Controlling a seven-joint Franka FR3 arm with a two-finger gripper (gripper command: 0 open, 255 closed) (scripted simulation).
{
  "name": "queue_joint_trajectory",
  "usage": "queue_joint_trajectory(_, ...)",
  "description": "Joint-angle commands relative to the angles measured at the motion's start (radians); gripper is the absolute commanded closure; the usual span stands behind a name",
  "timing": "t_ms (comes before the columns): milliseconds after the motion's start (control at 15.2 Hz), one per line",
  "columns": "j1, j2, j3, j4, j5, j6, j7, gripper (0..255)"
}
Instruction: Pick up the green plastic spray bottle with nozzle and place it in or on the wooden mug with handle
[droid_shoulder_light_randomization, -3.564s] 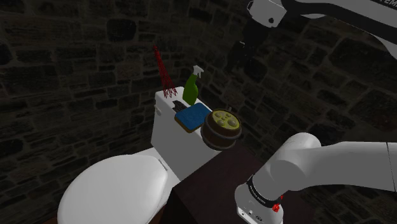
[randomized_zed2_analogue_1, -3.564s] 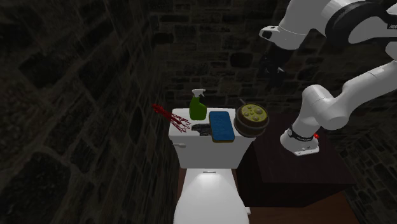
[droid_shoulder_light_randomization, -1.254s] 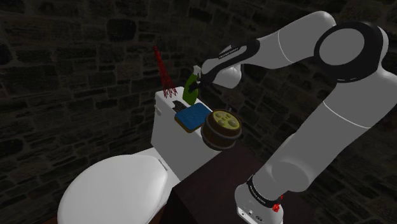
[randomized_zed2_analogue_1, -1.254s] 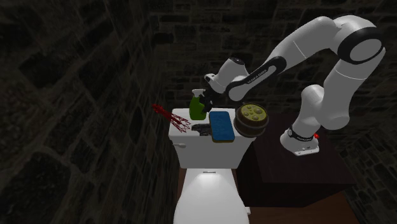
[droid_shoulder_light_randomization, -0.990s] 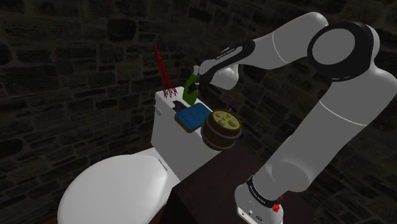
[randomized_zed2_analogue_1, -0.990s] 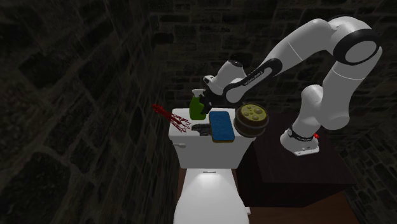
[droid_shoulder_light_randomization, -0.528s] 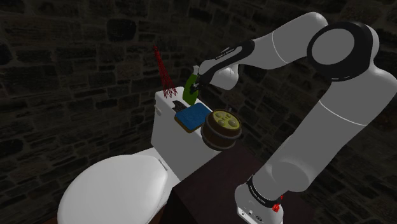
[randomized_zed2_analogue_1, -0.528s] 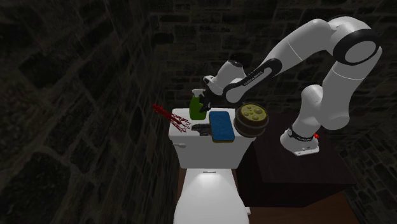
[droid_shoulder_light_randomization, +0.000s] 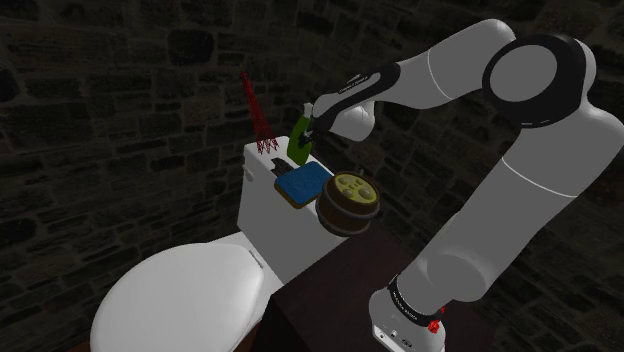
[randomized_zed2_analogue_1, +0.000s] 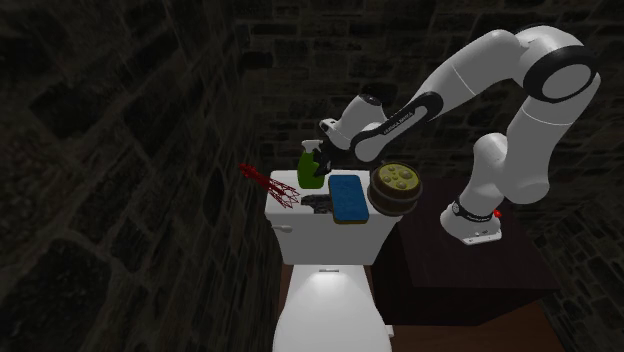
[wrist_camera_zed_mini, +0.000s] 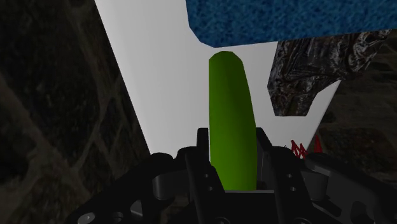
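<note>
Wooden mug (droid_shoulder_light_randomization: 338, 214) at the toilet tank's (droid_shoulder_light_randomization: 262, 200) end holds a mottled yellowish fill; green spray bottle (wrist_camera_zed_mini: 229, 89), smooth-sided, stands upright, end effector (wrist_camera_zed_mini: 233, 156) closed against both its sides.

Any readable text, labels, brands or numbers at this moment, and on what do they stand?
No text is readable.
Pale lettering on the arm's dark forearm band: too small to read.
Pale marks on the ring at the arm's base: too small to read.
The green spray bottle and the mug: no label visible.
</note>
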Motion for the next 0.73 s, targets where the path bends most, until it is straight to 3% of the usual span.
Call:
queue_joint_trajectory(0, 0.002, -0.012, -0.005, 0.001, -0.024, -0.011, 0.020, 255)
queue_joint_trajectory(660, -0.008, -0.118, -0.021, 0.028, -0.198, -0.136, 0.165, 255)
